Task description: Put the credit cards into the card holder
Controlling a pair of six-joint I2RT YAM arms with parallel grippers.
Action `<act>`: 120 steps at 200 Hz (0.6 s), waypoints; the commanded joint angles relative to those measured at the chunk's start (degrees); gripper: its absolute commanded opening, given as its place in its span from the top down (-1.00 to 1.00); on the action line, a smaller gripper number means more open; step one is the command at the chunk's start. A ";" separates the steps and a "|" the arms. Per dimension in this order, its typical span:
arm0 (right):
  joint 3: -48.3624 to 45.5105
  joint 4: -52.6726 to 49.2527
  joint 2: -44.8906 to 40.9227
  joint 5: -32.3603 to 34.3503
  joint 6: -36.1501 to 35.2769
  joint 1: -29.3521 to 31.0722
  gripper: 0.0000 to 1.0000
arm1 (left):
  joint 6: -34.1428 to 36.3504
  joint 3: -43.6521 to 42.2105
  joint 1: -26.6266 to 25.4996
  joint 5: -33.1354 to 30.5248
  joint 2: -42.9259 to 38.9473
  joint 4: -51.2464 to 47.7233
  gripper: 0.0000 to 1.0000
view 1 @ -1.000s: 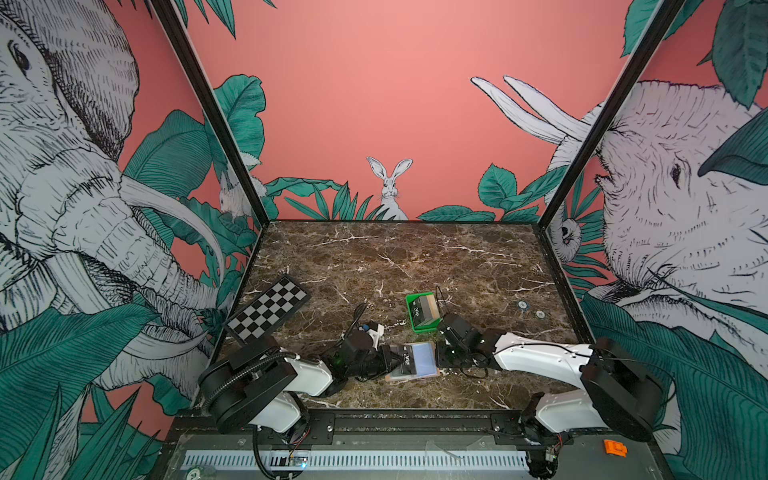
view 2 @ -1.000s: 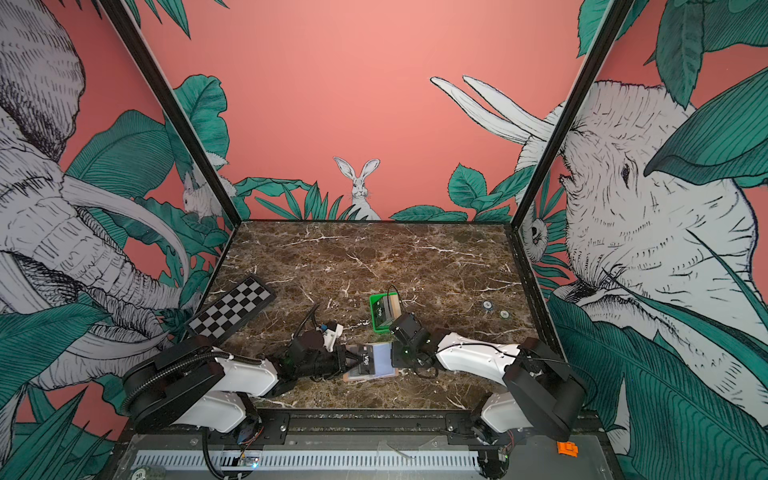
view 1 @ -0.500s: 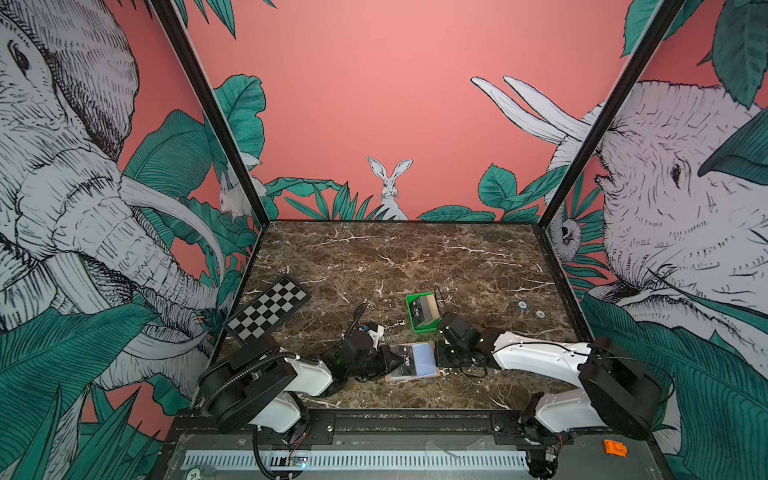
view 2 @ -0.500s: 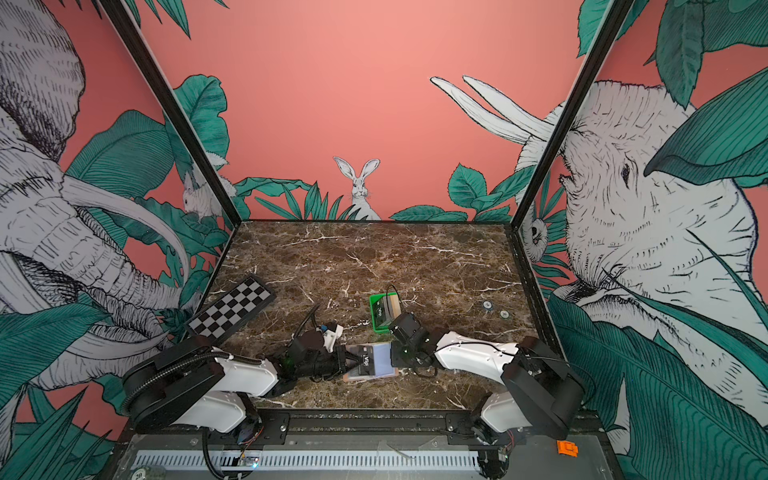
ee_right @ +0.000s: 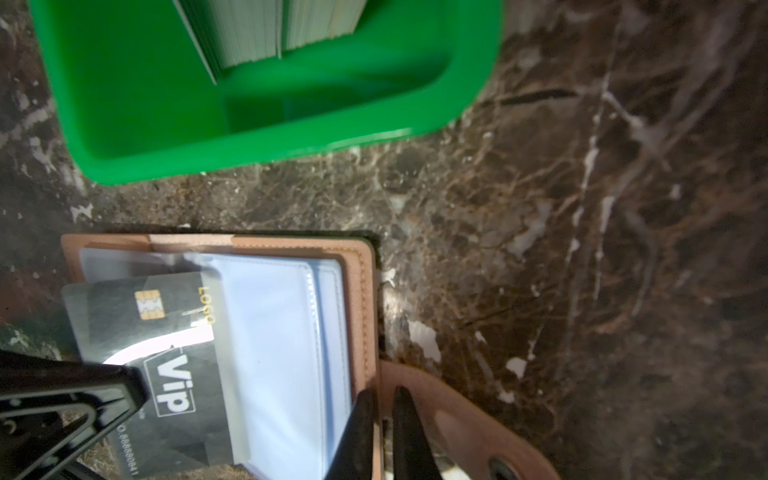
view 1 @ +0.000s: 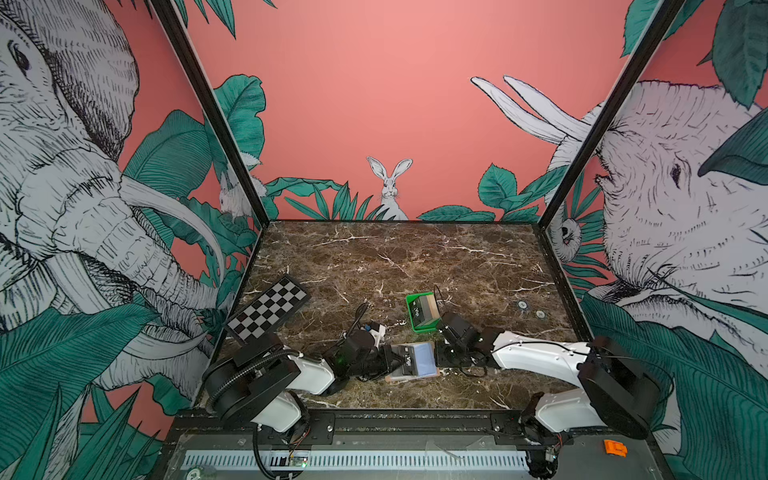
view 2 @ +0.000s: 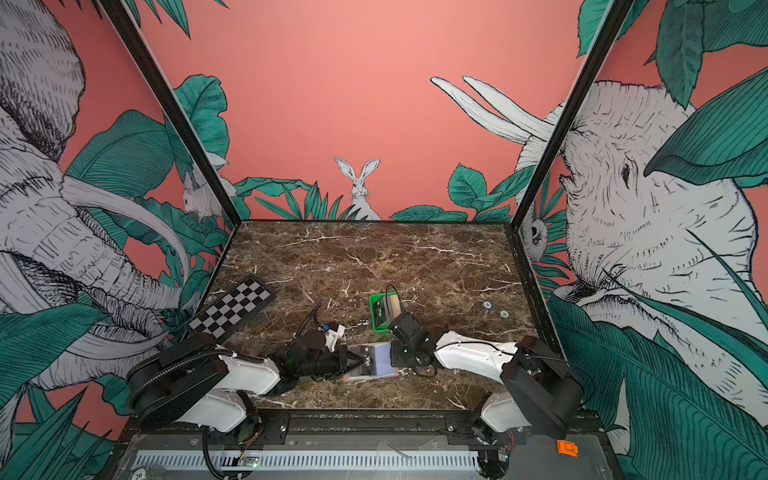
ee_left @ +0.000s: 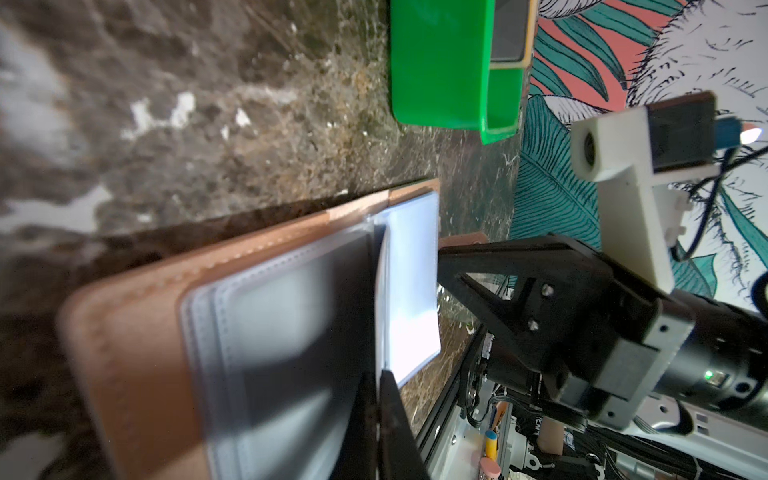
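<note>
Judging handling, I rate the VIP card (ee_right: 166,361) stiff, light and slick, best pinched at its outer long edge, where my left gripper (ee_left: 378,390) clamps it. The card holder (view 1: 415,360) lies open at lower centre of both top views; my right gripper (ee_right: 382,397) nips its rim. Only the right wrist view shows the card partly under a clear pocket (ee_right: 270,332).

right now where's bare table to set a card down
Free: the far half of the table behind the green tray and checkerboard, the right side past the tray bar two small discs, and the near strip before the card holder. Crowded: near middle, where left gripper and right gripper meet at the holder.
</note>
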 commanded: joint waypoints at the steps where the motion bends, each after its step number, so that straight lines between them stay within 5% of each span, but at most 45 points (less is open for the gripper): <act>1: -0.50 0.37 1.34 0.44 -0.62 0.30 0.78 | -0.72 0.68 -0.33 -0.09 1.04 0.39 0.98; 120: -1.87 1.73 0.69 0.18 -0.17 0.28 0.79 | -1.30 2.80 -2.08 -1.95 2.79 0.73 0.98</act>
